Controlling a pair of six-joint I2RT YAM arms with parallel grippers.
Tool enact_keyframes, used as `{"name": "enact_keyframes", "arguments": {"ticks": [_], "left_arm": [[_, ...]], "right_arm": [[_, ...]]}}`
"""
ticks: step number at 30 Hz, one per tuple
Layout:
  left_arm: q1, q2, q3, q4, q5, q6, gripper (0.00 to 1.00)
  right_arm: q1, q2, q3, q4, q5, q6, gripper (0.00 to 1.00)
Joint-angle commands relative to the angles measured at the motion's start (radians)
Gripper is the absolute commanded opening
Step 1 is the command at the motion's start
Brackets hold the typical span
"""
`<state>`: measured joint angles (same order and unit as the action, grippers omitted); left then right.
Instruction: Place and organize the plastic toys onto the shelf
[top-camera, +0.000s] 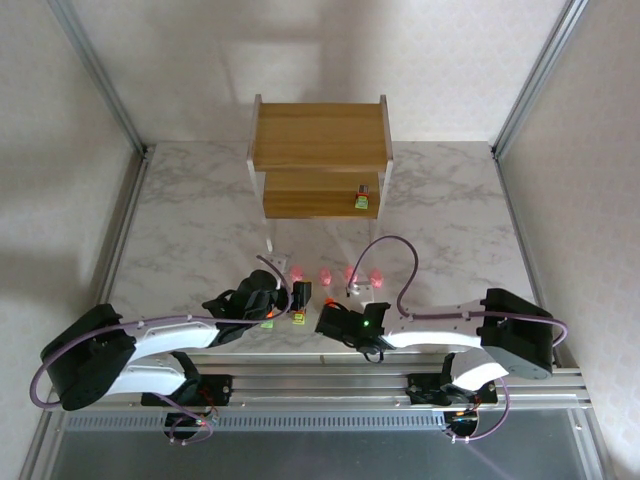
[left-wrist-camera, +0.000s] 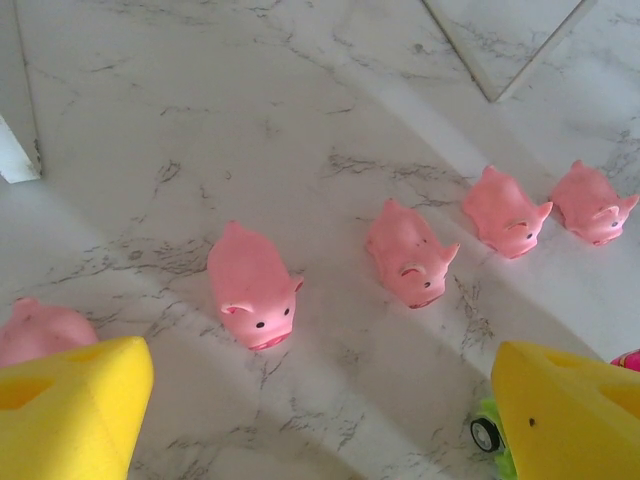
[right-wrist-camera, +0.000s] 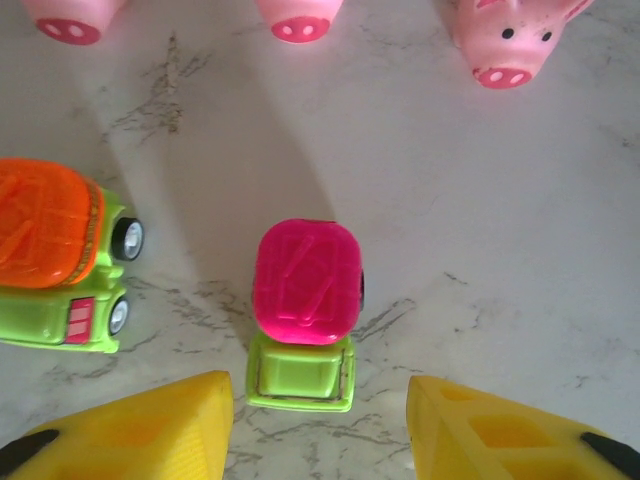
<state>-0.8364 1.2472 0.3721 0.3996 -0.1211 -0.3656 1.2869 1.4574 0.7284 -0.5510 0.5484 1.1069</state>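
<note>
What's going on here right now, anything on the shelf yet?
The right gripper is open, its yellow fingers straddling the near end of a magenta-topped green truck on the marble table, not closed on it. An orange-topped truck stands beside it. The left gripper hangs open near the row of pink pigs, holding nothing. One green-based toy stands on the lower tier of the wooden shelf; the other toys are on the table.

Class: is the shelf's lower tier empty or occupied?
Occupied: one green-based toy sits on the lower tier of the shelf, near its right end.
</note>
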Motion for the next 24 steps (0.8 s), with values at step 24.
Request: {"name": "enact_keyframes", "arguments": {"ticks": [24], "left_arm": [[-0.007, 0.008, 0.033, 0.014, -0.035, 0.017, 0.88]], "right_arm": [[-0.028, 0.108, -0.025, 0.098, 0.013, -0.003, 0.40]]}}
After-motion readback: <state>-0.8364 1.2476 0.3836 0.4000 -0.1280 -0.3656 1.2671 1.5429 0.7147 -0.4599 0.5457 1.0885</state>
